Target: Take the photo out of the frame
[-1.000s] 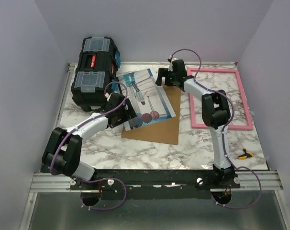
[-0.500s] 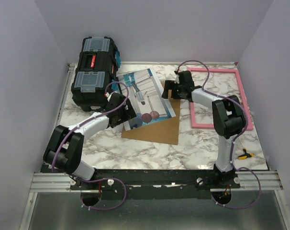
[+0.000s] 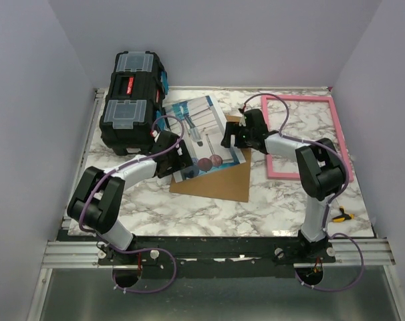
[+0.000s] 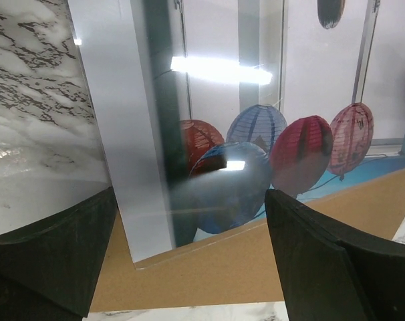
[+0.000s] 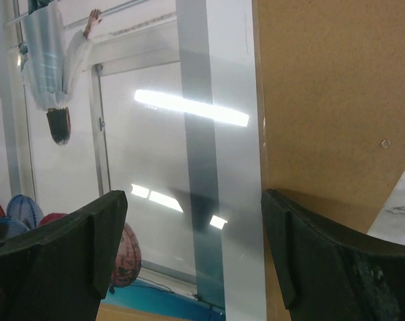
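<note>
The photo (image 3: 204, 137) lies flat on a brown backing board (image 3: 219, 186) on the marble tabletop (image 3: 189, 214). The pink frame (image 3: 303, 98) lies apart, to the photo's right, and a black toolbox (image 3: 130, 100) stands just to its left. The left end effector (image 3: 186, 159) hangs over the photo's near-left corner (the lantern end), fingers spread. The right end effector (image 3: 230, 137) is at the photo's right edge, fingers also spread. Whether either touches the photo is hard to tell.
</note>
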Motion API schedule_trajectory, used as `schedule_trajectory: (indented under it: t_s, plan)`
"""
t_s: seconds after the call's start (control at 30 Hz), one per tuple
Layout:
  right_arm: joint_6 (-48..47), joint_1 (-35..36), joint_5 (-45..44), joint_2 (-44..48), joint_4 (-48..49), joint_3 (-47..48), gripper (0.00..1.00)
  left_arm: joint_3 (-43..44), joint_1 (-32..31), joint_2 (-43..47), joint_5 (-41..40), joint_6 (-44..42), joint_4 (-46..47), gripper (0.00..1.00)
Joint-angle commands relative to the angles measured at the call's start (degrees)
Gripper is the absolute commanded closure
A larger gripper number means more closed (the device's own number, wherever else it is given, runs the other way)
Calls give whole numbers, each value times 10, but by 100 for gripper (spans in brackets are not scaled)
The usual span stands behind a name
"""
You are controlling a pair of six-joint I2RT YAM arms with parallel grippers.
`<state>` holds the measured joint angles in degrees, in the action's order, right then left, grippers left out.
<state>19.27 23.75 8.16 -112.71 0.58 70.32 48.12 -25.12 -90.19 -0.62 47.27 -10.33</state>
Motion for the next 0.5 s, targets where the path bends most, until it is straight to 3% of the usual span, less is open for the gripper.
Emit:
schedule_trajectory:
  t_s: [0.0,0.33,0.47]
  plan:
    - [41,17,8,37,12,-52,12,17,-10,-23,43,-3,20,8]
    - [103,18,44,138,41,-181,12,13,-26,-27,69,-2,23,8]
    - [82,18,8,166,16,-179,9,-5,-29,-14,84,5,47,8]
